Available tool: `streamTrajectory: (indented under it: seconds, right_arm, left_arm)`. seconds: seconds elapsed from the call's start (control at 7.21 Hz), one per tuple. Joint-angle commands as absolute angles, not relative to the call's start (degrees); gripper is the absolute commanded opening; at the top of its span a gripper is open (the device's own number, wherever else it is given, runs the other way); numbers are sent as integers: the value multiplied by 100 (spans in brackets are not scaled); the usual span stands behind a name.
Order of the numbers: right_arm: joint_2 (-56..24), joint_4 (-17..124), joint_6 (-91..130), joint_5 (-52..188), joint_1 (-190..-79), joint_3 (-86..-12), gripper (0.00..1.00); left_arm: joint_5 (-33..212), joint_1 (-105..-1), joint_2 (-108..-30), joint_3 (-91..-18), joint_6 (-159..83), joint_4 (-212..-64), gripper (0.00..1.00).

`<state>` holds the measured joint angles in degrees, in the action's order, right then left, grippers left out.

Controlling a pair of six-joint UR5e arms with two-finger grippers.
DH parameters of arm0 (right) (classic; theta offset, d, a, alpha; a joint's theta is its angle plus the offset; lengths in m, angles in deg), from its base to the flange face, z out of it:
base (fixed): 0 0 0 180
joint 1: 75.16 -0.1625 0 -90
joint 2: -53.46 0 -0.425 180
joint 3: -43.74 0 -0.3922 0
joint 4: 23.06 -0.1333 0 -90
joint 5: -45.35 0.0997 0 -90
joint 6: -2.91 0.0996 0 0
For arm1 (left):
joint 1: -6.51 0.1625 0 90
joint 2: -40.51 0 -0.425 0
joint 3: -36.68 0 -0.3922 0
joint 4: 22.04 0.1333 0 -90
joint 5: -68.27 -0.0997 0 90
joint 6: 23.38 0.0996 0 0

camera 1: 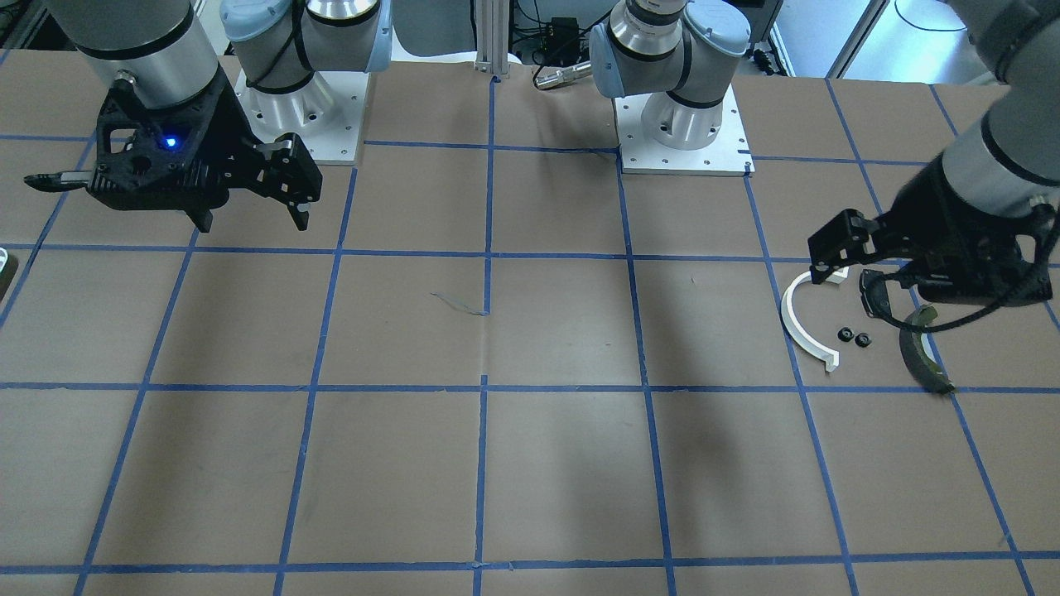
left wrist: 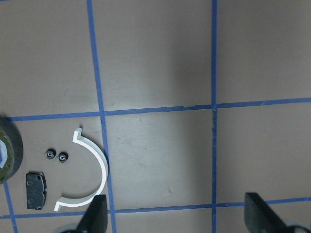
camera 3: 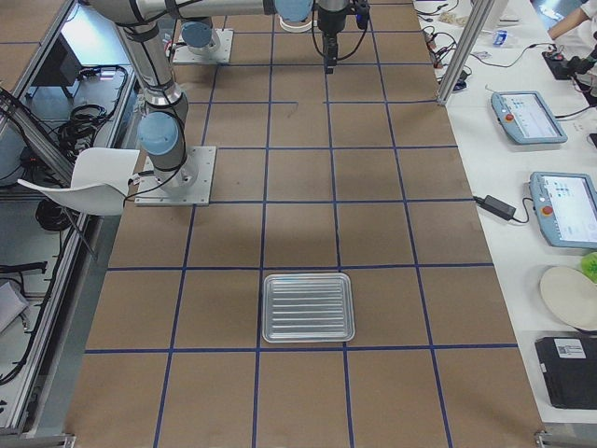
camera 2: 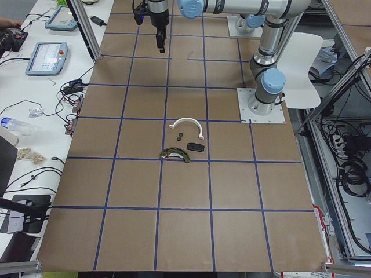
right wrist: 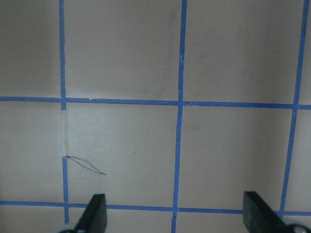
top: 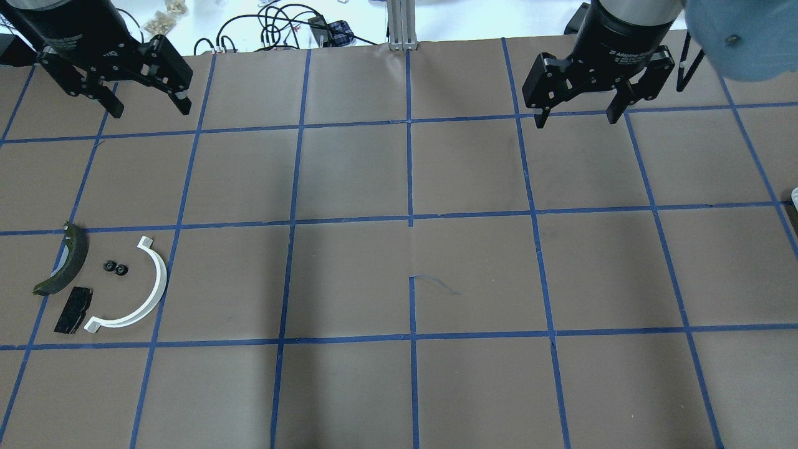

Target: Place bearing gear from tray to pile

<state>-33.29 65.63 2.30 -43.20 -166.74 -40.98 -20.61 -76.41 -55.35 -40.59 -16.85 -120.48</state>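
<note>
Left pincer [top: 151,109], jaws spread wide and holding nothing, hangs above the surface [top: 349,280] near the white half-ring [top: 161,284]. Two small black bearing gears [top: 110,266] lie inside that half-ring's curve, apart from it, with the dark curved piece [top: 62,269] and black pad [top: 73,309] just beyond. Right pincer [top: 577,118], equally wide, and the tray [camera 3: 308,338] sit well apart from the half-ring.

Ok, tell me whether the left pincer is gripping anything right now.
No, in the left wrist view the left pincer stands open, with only the table showing in the gap.
</note>
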Motion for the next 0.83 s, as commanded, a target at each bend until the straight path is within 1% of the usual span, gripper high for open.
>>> streamTrajectory:
  seconds: [0.0,0.28,0.69]
  right_arm:
    - [-3329,6545,247,-4324,-16674,-4099,100]
    - [-3329,6536,255,-4333,-16674,-4107,100]
    - [-3329,6527,256,-4333,-16674,-4107,100]
  left_arm:
    - [-1962,-7917,-5423,-4259,-2162,-12014,100]
    - [-1979,-8303,-5196,-4724,-2214,-11838,100]
    - [-1988,-8322,-5081,-4849,-2294,-11828,100]
